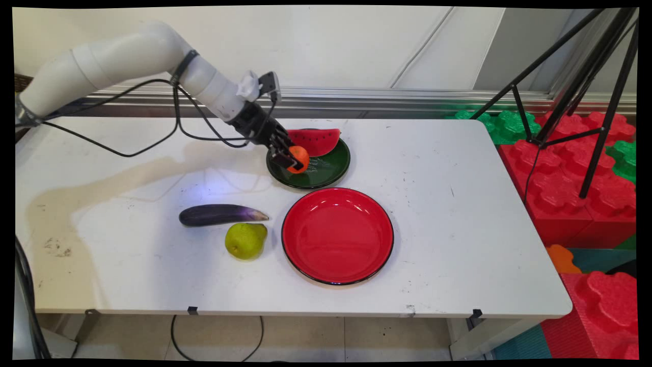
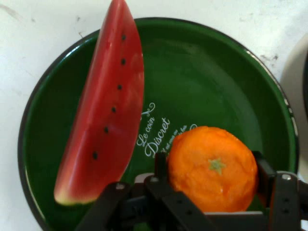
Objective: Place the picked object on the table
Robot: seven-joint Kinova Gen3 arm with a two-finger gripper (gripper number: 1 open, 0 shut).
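White and scuffed, the table (image 1: 458,214) runs back to a pale wall with a metal rail along its foot; red and green foam blocks (image 1: 570,173) and a black tripod (image 1: 580,76) stand off its right end. Directly under the gripper (image 1: 290,159) sits a glossy green plate (image 2: 216,72), printed with white script (partly hidden), and on it, just beyond the fingers (image 2: 263,177), lies a smooth red watermelon slice (image 2: 106,120) with black seeds. The two fingers are clamped on a round, dimpled orange (image 2: 211,168), held over the plate's near side. Nearer the camera than the gripper rests an empty, shiny red plate (image 1: 337,235); to its left lie a long purple eggplant (image 1: 219,214) and a yellow-green pear (image 1: 246,240).
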